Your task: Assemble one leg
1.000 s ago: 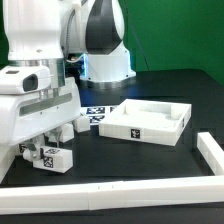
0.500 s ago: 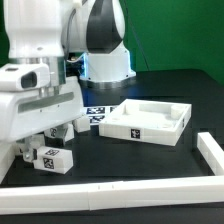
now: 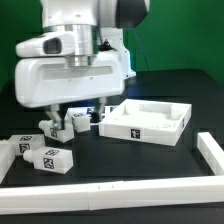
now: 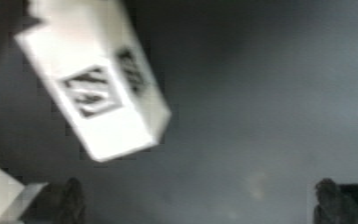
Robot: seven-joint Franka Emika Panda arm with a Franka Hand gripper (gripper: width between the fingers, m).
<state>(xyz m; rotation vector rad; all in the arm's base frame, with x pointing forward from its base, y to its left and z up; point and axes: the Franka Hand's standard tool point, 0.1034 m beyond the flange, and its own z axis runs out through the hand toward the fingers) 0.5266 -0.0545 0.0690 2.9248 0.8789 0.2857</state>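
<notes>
Several small white legs with black tags lie on the black table at the exterior view's left: two at the front [image 3: 50,158] [image 3: 24,148] and more behind them [image 3: 78,122], next to the tabletop. The white tray-like tabletop [image 3: 176,128] lies at the middle right. My gripper [image 3: 54,117] hangs low over the legs beside the tabletop. In the wrist view one leg [image 4: 98,88] lies ahead of my open, empty gripper [image 4: 202,205], whose dark fingertips [image 4: 62,203] stand far apart with only bare table between them.
A white L-shaped rail runs along the front [image 3: 110,186] and up the exterior view's right side [image 3: 211,152]. The robot's base stands at the back behind the arm. Green walls close the scene behind.
The arm has swung from the exterior view's far left toward the middle. The two front legs it covered are now in plain sight. The gripper holds nothing.
</notes>
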